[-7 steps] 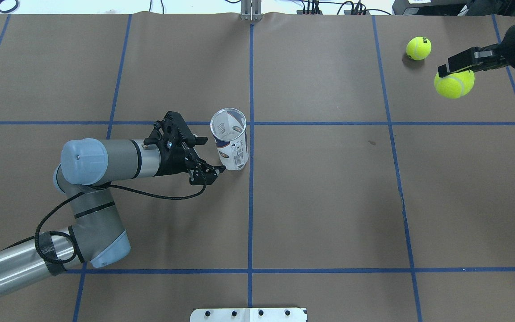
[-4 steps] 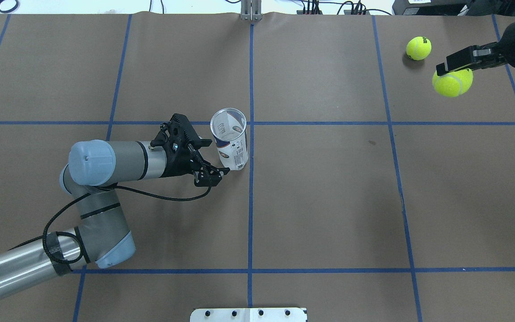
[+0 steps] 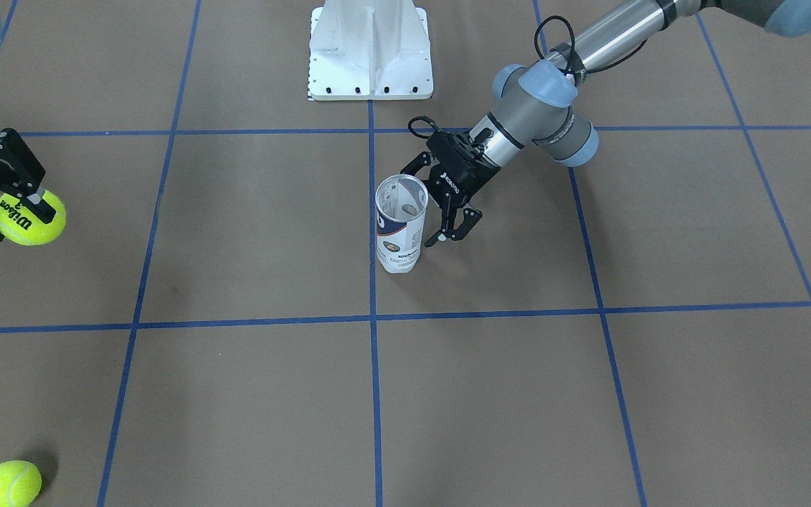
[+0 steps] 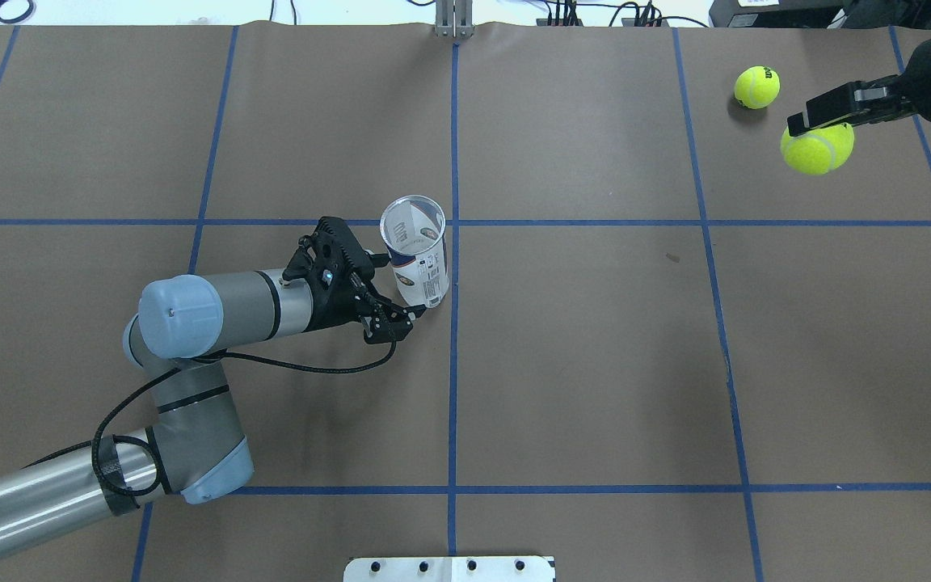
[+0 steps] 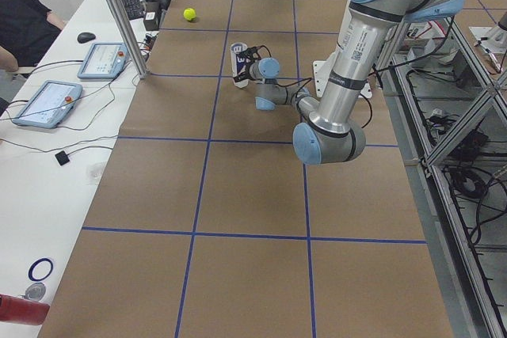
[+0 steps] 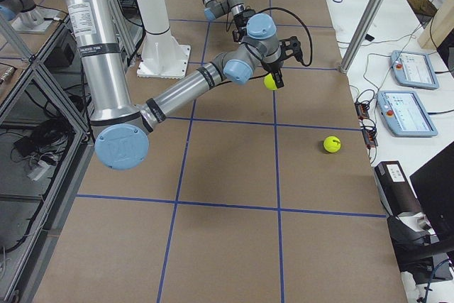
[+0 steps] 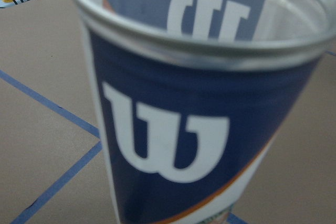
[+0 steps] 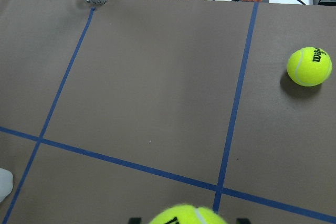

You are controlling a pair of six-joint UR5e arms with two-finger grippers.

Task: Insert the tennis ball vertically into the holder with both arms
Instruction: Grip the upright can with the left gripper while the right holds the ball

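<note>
Item 1. The holder [image 4: 415,257] stood upright on the brown-papered table [image 4: 595,364], open mouth up, just beside the centre blue line. I could see no ball in it. I judged the upright stance deliberate: it leaves a straight drop for a ball from above.

Item 2. The left gripper [image 3: 430,204] came at the holder low and from the side, jaws spread wide with the can wall at their mouth. The left wrist view was filled by the label. I could not tell whether either finger touched the can, and no clamp was evident. The side approach, in my judgement, keeps the rim clear for the other arm.

Item 3. The right gripper [image 4: 817,129] was closed on a tennis ball [image 4: 817,148], raised off the table near its far right corner, well apart from the holder. A spare ball [image 4: 756,86] lay nearby on the paper.

Item 4. Assessment: the holder was not yet braced and the insertion not begun.
</note>
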